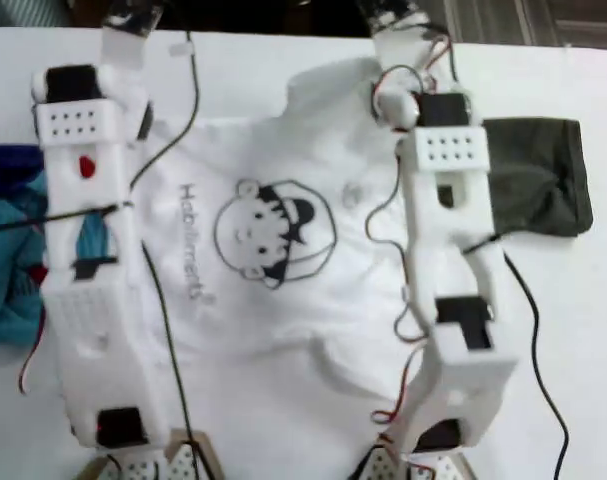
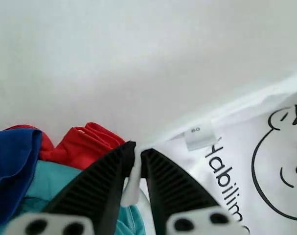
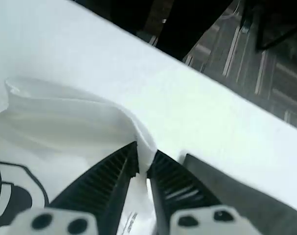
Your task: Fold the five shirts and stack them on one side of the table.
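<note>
Left pincer (image 2: 137, 157) and right pincer (image 3: 143, 165) each clamped on an edge of the white shirt (image 1: 283, 325), spread flat on tabletop (image 1: 583, 350).

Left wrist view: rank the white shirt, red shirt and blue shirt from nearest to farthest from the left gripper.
1. The white shirt: its edge is pinched in the jaws of the left gripper.
2. The red shirt: bunched right beside the jaws.
3. The blue shirt: farther out, beyond the red one.
</note>
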